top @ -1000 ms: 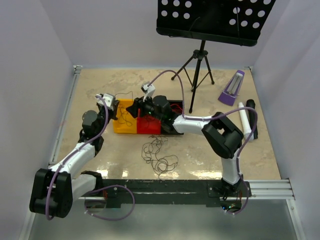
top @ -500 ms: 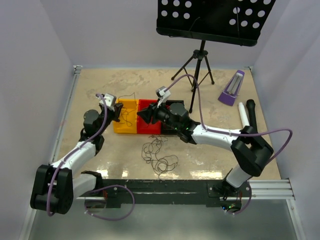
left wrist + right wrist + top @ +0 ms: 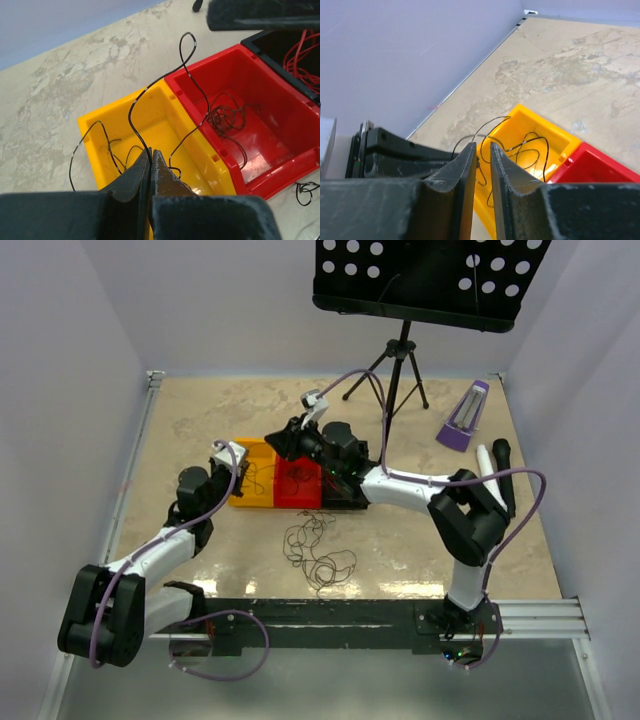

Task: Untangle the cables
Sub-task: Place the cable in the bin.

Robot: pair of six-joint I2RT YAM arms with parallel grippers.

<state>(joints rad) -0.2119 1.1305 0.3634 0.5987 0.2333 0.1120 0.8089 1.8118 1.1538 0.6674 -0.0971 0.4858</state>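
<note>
My left gripper (image 3: 150, 151) is shut on a thin black cable (image 3: 129, 120) over the yellow bin (image 3: 95, 131). That cable rises in a loop and comes back down into the yellow bin; in the red bin (image 3: 280, 107) a dark tangle (image 3: 226, 118) lies. Red cables (image 3: 302, 52) fill the black bin. My right gripper (image 3: 482, 145) hovers over the yellow bin (image 3: 555, 135), its jaws a narrow gap apart with black cable strands in the gap. In the top view the left gripper (image 3: 237, 478) and the right gripper (image 3: 284, 441) stand close together at the bins. A loose black tangle (image 3: 318, 550) lies on the table.
A music stand (image 3: 400, 370) stands at the back, and a purple metronome (image 3: 463, 418) is at the back right. A white tube and a black one (image 3: 492, 472) lie at the right. Walls close in on both sides.
My right gripper's jaws have narrowed, and it has moved left and toward the back, over the yellow bin. My left gripper, still shut, has shifted slightly toward the bins.
</note>
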